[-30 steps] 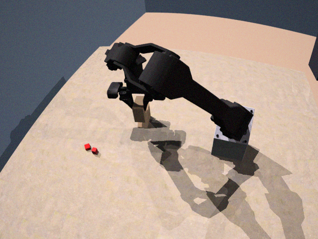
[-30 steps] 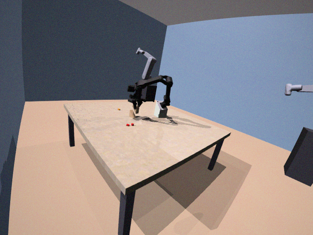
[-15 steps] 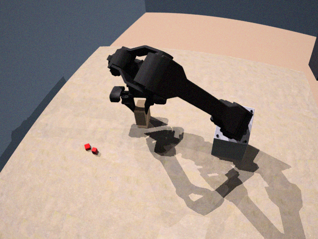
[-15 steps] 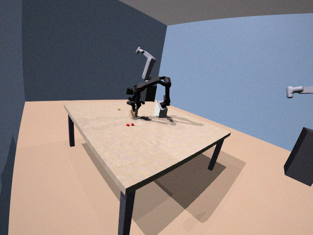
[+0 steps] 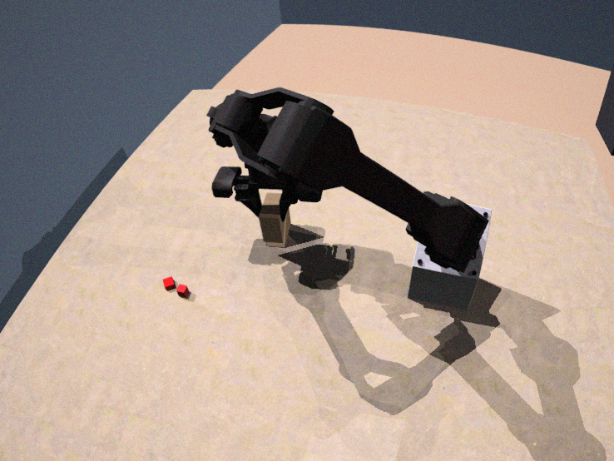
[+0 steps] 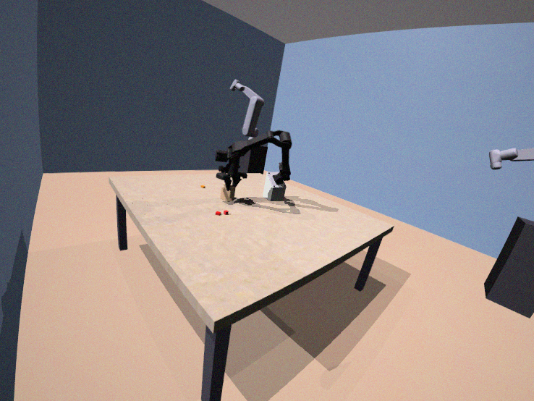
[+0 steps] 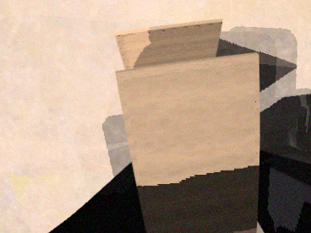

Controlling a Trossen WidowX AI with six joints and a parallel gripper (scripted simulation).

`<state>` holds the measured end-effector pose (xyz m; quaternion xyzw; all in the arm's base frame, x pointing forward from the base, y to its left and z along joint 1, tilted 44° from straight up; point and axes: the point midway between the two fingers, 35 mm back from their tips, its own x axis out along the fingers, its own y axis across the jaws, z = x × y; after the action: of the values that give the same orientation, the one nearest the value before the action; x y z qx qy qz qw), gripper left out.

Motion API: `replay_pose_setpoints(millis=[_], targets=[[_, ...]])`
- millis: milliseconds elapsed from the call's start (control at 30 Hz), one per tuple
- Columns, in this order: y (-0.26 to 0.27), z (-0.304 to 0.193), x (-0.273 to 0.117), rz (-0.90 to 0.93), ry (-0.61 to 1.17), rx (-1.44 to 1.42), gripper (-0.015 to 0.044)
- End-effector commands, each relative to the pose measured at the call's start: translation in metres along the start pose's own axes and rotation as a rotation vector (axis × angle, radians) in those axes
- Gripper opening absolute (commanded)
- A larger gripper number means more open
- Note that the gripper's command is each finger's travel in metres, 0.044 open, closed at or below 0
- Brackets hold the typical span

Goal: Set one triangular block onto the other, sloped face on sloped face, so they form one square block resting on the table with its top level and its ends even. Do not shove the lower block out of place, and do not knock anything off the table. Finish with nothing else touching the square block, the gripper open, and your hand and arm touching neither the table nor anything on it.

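Observation:
My gripper (image 5: 271, 216) (image 6: 231, 186) is shut on one tan wooden triangular block (image 5: 272, 225) (image 7: 194, 118), its flat face filling the middle of the wrist view. The other triangular block (image 5: 276, 244) (image 6: 223, 196) (image 7: 182, 47) stands on the table (image 5: 148, 372) (image 6: 258, 258), right below and partly behind the held one. In the wrist view a strip of the lower block shows past the held block's far edge. The held block hides most of the lower one and the sloped faces. Whether the two touch, and whether their ends are even, I cannot tell.
Two small red cubes (image 5: 169, 283) (image 5: 182, 290) (image 6: 218, 213) (image 6: 226, 212) lie on the table, well away from the blocks. A small orange piece (image 6: 202, 186) lies farther back. The arm's box-shaped base (image 5: 441, 287) (image 6: 276, 192) stands to the right of the blocks.

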<state>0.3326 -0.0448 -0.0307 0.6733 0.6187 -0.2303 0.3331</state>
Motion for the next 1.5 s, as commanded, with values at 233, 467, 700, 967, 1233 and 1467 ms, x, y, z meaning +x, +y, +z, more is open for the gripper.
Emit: replay_pose_setpoints(millis=[233, 467, 700, 967, 1233, 1467], targets=[[0.002, 0.0, 0.0, 0.008, 0.005, 0.002, 0.0], [0.002, -0.001, 0.001, 0.008, 0.005, 0.002, 0.0], [0.002, 0.001, 0.004, 0.008, 0.005, 0.002, 0.0], [0.002, 0.003, 0.009, 0.008, 0.006, 0.002, 0.0], [0.002, 0.005, 0.014, 0.008, 0.006, 0.002, 0.0], [0.002, 0.006, 0.018, 0.009, 0.006, 0.001, 0.0]])
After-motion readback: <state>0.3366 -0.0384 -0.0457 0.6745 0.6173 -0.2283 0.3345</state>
